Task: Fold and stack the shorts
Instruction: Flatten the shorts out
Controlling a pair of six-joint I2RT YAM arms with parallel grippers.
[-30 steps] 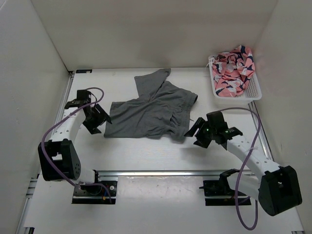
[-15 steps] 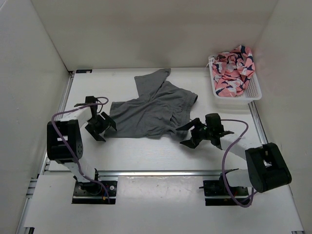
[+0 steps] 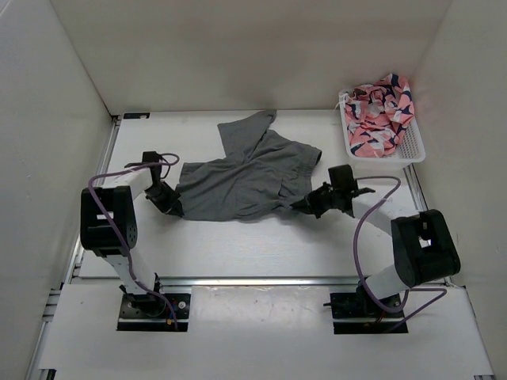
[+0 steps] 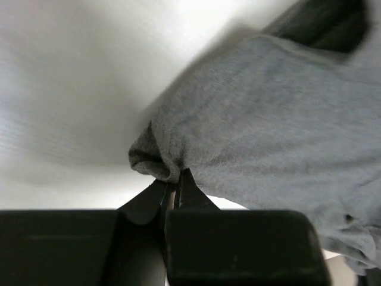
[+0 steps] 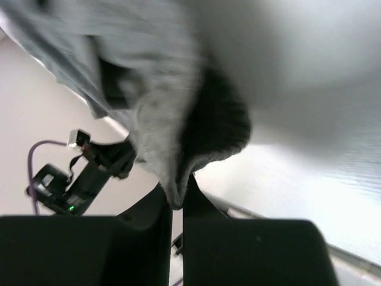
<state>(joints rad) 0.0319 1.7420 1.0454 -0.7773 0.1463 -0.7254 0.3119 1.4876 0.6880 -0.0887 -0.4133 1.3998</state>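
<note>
Left gripper [image 4: 172, 185], right gripper [image 5: 177, 199] each clamped on shorts [image 3: 238, 178] edge; wrist views blurred.

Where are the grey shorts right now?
In the top view the shorts lie spread mid-table, left of the white basket, with the left gripper and right gripper pinching their near corners.
</note>
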